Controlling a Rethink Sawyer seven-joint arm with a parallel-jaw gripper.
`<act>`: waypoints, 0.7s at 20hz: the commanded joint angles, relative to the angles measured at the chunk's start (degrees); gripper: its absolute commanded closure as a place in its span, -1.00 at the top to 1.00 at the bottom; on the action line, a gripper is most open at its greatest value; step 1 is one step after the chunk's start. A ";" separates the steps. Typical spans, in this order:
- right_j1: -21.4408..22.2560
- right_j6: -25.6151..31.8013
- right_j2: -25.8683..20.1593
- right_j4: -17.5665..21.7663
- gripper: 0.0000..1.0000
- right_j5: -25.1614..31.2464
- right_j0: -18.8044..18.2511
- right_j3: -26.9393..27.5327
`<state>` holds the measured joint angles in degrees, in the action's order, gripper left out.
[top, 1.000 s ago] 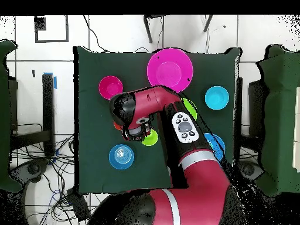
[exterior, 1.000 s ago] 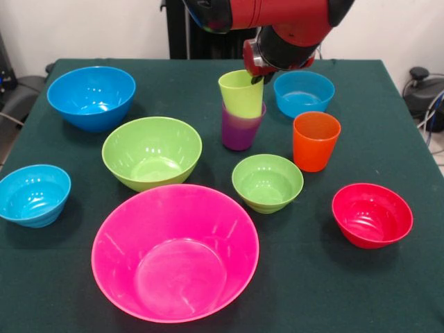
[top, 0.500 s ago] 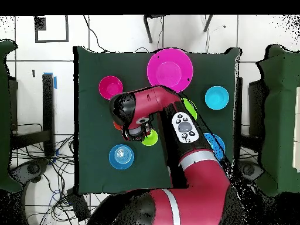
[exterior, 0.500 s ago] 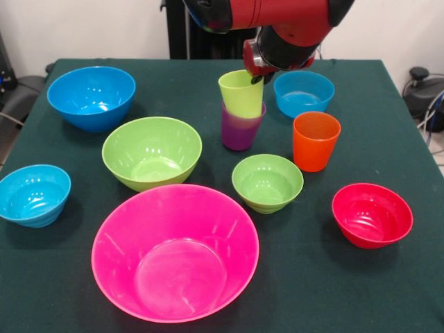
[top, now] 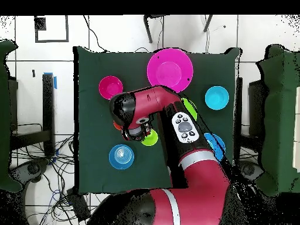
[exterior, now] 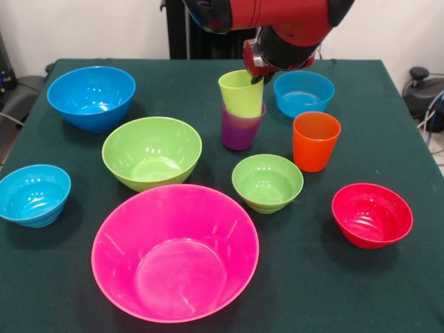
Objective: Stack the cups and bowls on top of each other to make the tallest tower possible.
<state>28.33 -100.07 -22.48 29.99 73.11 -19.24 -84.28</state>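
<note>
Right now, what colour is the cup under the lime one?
Purple cup, clearest in the front view.

A lime green plastic tumbler (exterior: 241, 91) sits in a translucent purple plastic tumbler (exterior: 240, 130); an orange plastic tumbler (exterior: 316, 141) is glossy. The round plastic bowls: huge pink bowl (exterior: 175, 251), large green bowl (exterior: 152, 152), large blue bowl (exterior: 91, 96), small green bowl (exterior: 267, 182), two small light-blue bowls (exterior: 33, 195) (exterior: 303, 93), small red bowl (exterior: 372, 214). The dark green tablecloth (exterior: 388, 111) is plain; the robot arm (exterior: 277, 21) is red and black.

Red arm (top: 176, 126) covers the green table's (top: 94, 158) middle bowls.
</note>
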 commanded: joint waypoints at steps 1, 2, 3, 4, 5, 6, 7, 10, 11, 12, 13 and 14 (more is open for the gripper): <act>-3.33 7.41 -1.14 5.82 -1.00 -6.37 -0.11 2.23; -3.32 7.41 -1.13 5.84 -1.00 -6.39 -0.10 2.23; -3.19 7.44 -1.13 5.83 -1.00 -6.38 -0.13 2.12; -3.21 7.44 -1.12 5.83 -1.00 -6.38 -0.14 2.12; -3.22 7.43 -1.12 5.82 -1.00 -6.49 -0.20 2.05; -3.23 7.43 -1.12 5.81 -1.00 -6.61 -0.26 1.98; -3.24 7.47 -1.12 5.84 -1.00 -6.71 -0.34 1.94; -3.29 7.59 -1.14 5.92 -1.00 -6.64 -0.33 2.10; -3.23 7.54 -1.09 5.96 -1.00 -6.50 -0.28 2.14; -3.13 7.46 -0.95 6.02 -1.00 -6.09 -0.15 2.20; -3.14 7.39 -0.73 6.15 -1.00 -5.42 0.03 2.47; -3.17 7.55 -0.68 6.35 -1.00 -5.27 0.10 2.63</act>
<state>28.29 -100.07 -22.47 30.00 73.11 -19.32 -84.28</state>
